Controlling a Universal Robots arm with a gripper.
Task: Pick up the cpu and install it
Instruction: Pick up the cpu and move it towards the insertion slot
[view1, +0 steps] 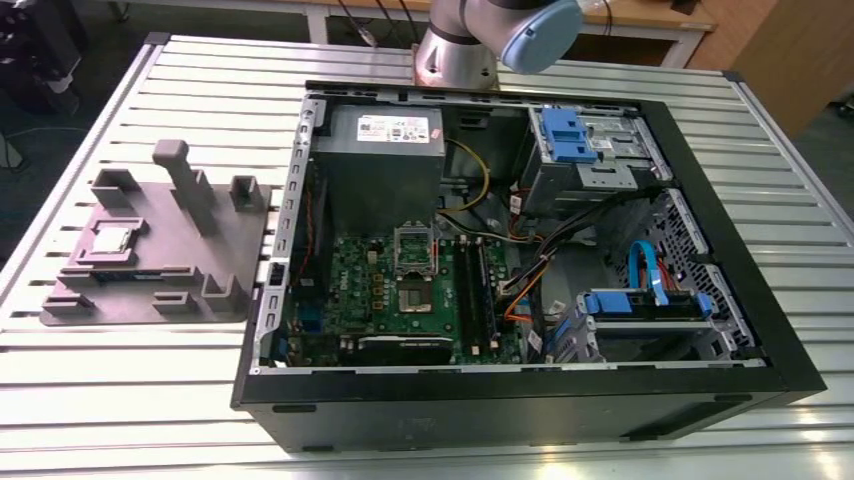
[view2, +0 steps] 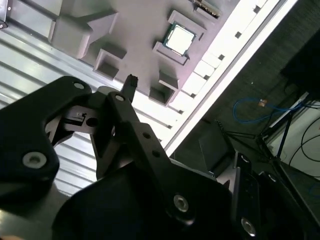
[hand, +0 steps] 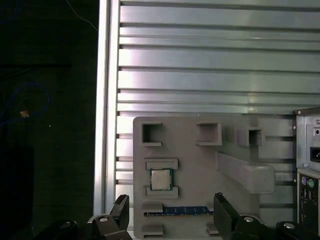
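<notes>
- Approach stage, I judged: claw (hand: 172, 212) hung wide open, empty, above the tray (hand: 200, 165).
- Untouched, the cpu (hand: 161, 179) lay in its tray slot on the desk (hand: 200, 60).
- Grasp would need centring over it.

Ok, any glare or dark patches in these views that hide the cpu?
No. Second wrist view: the table edge beside the tray is blown out white, yet the cpu reads clearly. First wrist view: bright bands on the table slats, blackness beyond its edge, cpu evenly lit. Exterior view: the computer case interior is shaded.
</notes>
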